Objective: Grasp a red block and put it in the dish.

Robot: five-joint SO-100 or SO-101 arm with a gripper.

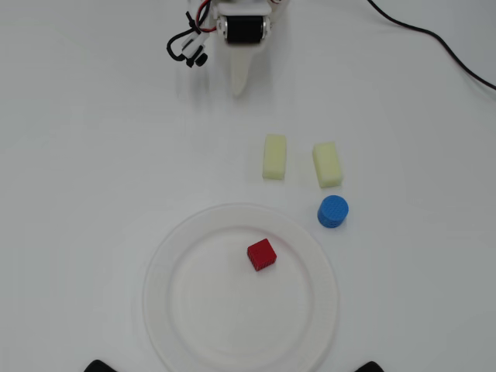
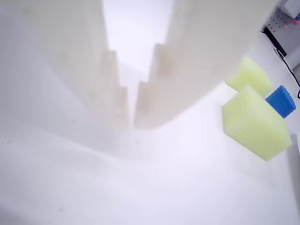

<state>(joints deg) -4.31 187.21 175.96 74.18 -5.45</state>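
Red block [image 1: 262,254] sits slightly rotated, flat inside the dish [image 1: 174,310]

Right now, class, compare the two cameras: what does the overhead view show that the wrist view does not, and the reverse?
Only the overhead view shows the red block lying inside the dish, and a black cable across the table's top right corner. Only the wrist view shows the gripper up close, its fingers nearly together with nothing between them. Both show the two pale yellow blocks and the blue cylinder on the white table.
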